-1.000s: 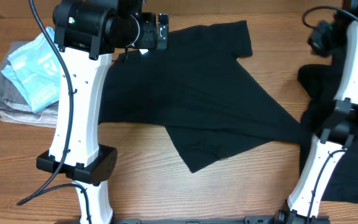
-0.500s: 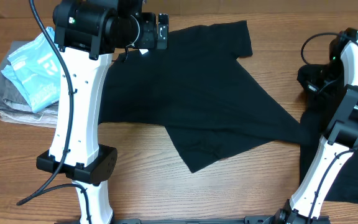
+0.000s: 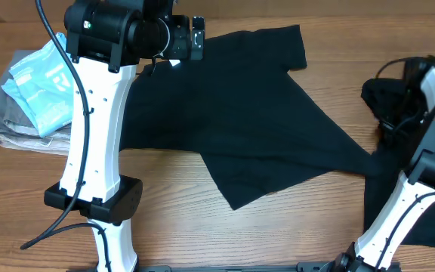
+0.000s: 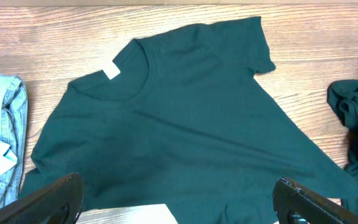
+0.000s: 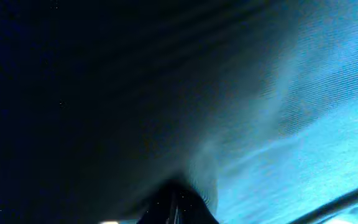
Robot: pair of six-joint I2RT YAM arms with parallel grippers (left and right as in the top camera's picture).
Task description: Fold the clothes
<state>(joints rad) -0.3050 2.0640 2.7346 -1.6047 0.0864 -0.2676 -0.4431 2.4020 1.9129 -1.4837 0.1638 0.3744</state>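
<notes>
Overhead and left wrist share the shirt (image 3: 240, 113); right wrist hugs cloth (image 5: 104, 93).

Honestly, there's nothing here I can actually read. The little white neck label (image 4: 111, 71) on the black T-shirt (image 4: 185, 124) looks blank from where I'm standing. The white print (image 3: 53, 74) on the light-blue garment (image 3: 29, 72) is too small and folded over to make out.

**Right side mostly blind**

Blurred black soft fabric (image 5: 135, 93) fills my right wrist view; the right gripper (image 5: 176, 208) is only a dark sliver at the bottom edge. Overhead, my white left arm (image 3: 89, 128) covers the left side of the spread black short-sleeved T-shirt (image 3: 240, 113).
</notes>
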